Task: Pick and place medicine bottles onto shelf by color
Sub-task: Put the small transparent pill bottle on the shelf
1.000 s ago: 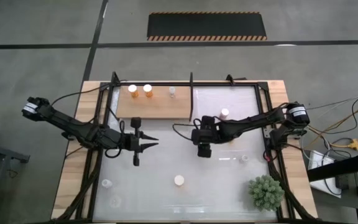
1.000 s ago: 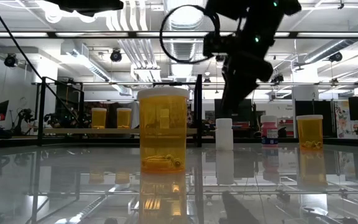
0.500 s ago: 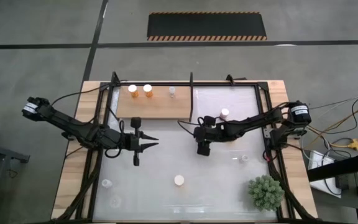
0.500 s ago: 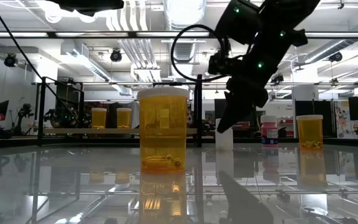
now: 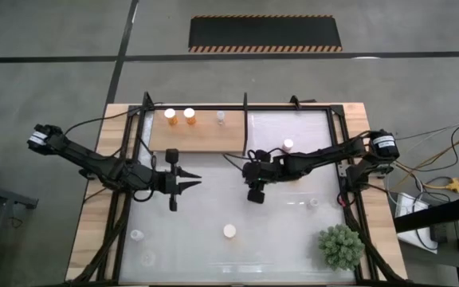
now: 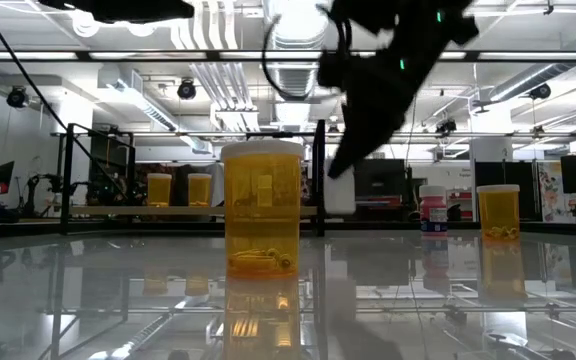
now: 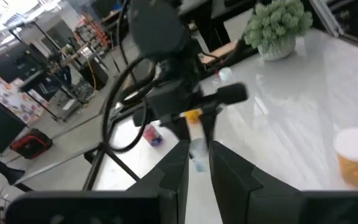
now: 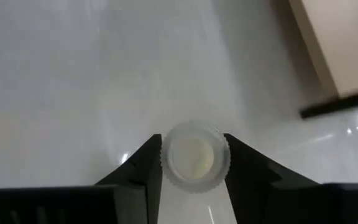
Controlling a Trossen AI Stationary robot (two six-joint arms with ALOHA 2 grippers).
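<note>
The right claw [image 5: 255, 194] had shifted left, closed on an upright whitish bottle [image 8: 195, 155]; the shelf [image 5: 202, 135] lay upper-left.

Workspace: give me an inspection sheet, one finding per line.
Surface: glossy white tabletop, reflective.
Job's things: shelf carries two orange bottles and one clear bottle; orange-bodied bottle stands on the table; more bottles scattered.
Clutter: green potted plant at a table corner.
Grippers: right gripper has its fingers closed on a white-capped bottle, lifted off the table; left gripper shut, empty, beside the shelf.
Cables: loose cables off the table's right side.
Surroundings: striped floor mat beyond the table.
</note>
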